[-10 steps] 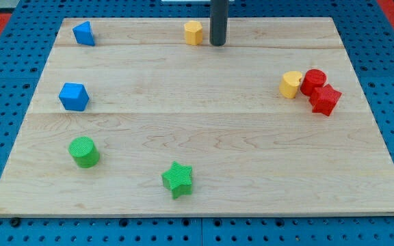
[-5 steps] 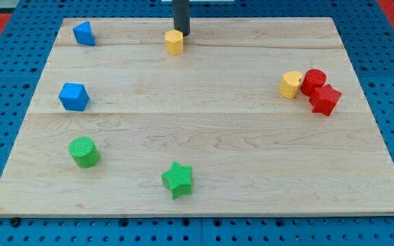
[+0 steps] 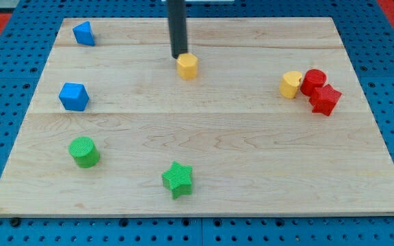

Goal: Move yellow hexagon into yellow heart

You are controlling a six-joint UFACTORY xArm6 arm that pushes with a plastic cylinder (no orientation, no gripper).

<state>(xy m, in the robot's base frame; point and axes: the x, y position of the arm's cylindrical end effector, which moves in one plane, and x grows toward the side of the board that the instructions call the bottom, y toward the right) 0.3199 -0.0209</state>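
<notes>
The yellow hexagon [image 3: 187,66] lies on the wooden board, a little above its middle and left of centre. My tip [image 3: 179,55] stands right at the hexagon's upper-left side, touching or nearly touching it. The yellow heart [image 3: 291,84] sits far to the view's right, about level with the hexagon but slightly lower. It touches a red cylinder [image 3: 313,81], and a red star-like block [image 3: 325,100] lies just below that.
A small blue block [image 3: 83,33] lies at the top left and a blue cube-like block [image 3: 73,96] lies at the left. A green cylinder [image 3: 84,152] and a green star [image 3: 177,180] lie near the bottom. The board's edge [image 3: 197,212] borders a blue pegboard.
My tip swung from the hexagon's right side around to its top left. The hexagon slid left, then down and to the right, away from the top edge.
</notes>
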